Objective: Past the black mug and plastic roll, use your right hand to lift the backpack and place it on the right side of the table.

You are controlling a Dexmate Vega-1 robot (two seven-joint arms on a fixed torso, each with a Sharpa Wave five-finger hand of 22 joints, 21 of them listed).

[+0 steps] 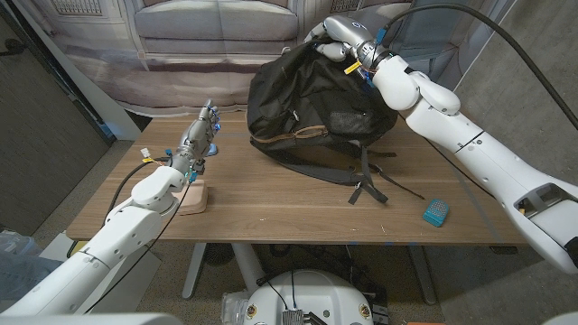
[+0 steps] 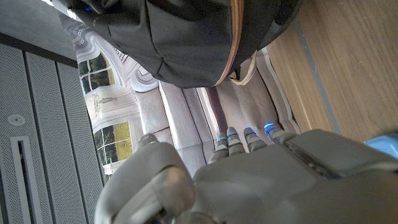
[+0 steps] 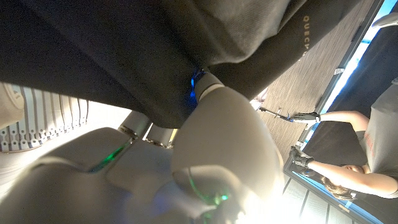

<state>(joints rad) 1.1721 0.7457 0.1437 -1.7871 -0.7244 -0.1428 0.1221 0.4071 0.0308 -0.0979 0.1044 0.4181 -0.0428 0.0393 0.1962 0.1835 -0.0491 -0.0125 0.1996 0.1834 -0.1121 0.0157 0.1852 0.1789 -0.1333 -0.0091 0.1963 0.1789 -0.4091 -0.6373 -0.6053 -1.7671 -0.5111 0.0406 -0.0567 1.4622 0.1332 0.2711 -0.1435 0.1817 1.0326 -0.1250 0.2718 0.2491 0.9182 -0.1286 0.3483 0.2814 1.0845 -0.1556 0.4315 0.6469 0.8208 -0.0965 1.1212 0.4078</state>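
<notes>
since the backpack [image 1: 316, 113] slumps soft and baggy at the counter's [image 1: 271, 194] far middle, keep your right hand [image 1: 339, 41], fingers clenched into its top fabric, high there; expect sagging and trailing straps; left hand [image 1: 200, 131] released.

Backpacks: I count one backpack [image 1: 316, 104] on the table [image 1: 271, 203].
Small teal boxes: I count one small teal box [image 1: 435, 212].
Tan blocks: I count one tan block [image 1: 194, 199].
Robot hands: I count two, left hand [image 1: 200, 135] and right hand [image 1: 336, 41].
</notes>
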